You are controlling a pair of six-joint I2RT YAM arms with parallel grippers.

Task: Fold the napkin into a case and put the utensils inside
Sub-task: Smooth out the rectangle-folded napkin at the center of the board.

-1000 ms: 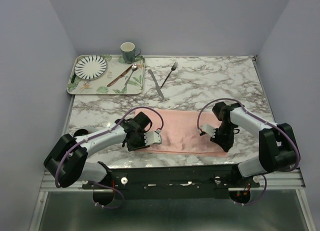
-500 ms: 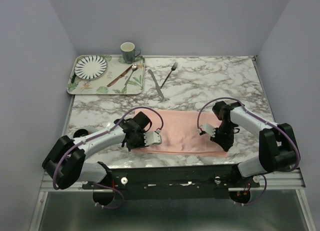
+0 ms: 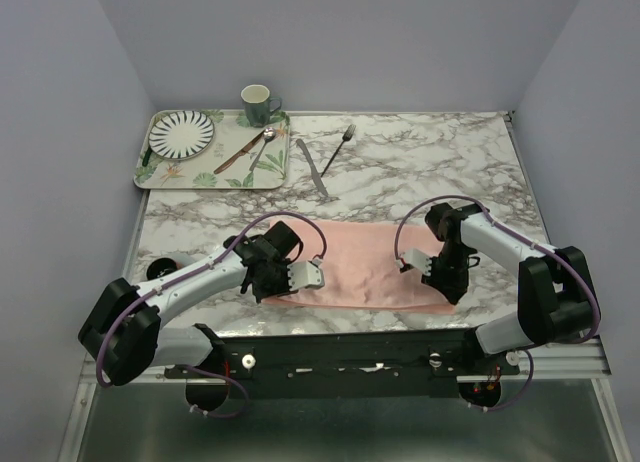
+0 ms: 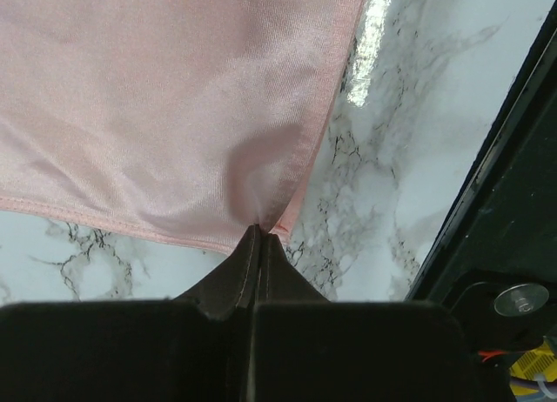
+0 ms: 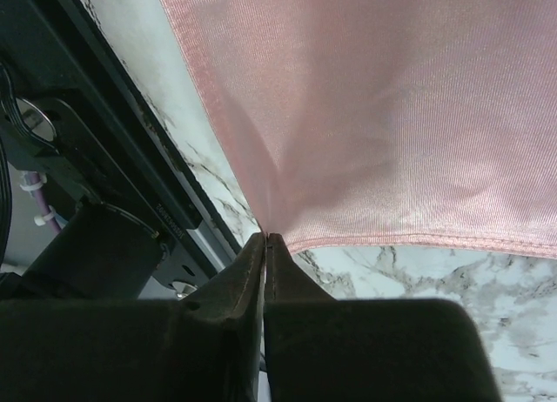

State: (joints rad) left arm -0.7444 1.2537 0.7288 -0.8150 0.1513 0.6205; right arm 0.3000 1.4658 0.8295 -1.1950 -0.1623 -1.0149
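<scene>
The salmon-pink napkin (image 3: 370,262) lies flat as a wide rectangle near the table's front edge. No case is in view. My left gripper (image 3: 275,292) is shut on the napkin's near-left corner; in the left wrist view the cloth (image 4: 174,97) puckers into the closed tips (image 4: 259,232). At the near-right corner my right gripper (image 3: 452,294) is shut on the napkin (image 5: 392,115), the hem drawn into its tips (image 5: 265,237). The utensils lie apart on the marble farther back: the fork (image 3: 338,148) and the knife (image 3: 311,167).
A leaf-patterned tray (image 3: 215,180) at the back left carries a striped plate (image 3: 181,132), a spoon (image 3: 262,147) and a brown-handled utensil (image 3: 238,154). A green mug (image 3: 257,104) stands on its back right corner. The table's black front rail (image 4: 522,202) runs just beside both held corners.
My left gripper has closed on the napkin's near-left corner. The left arm has shifted slightly. The right gripper and the napkin stay in place.
</scene>
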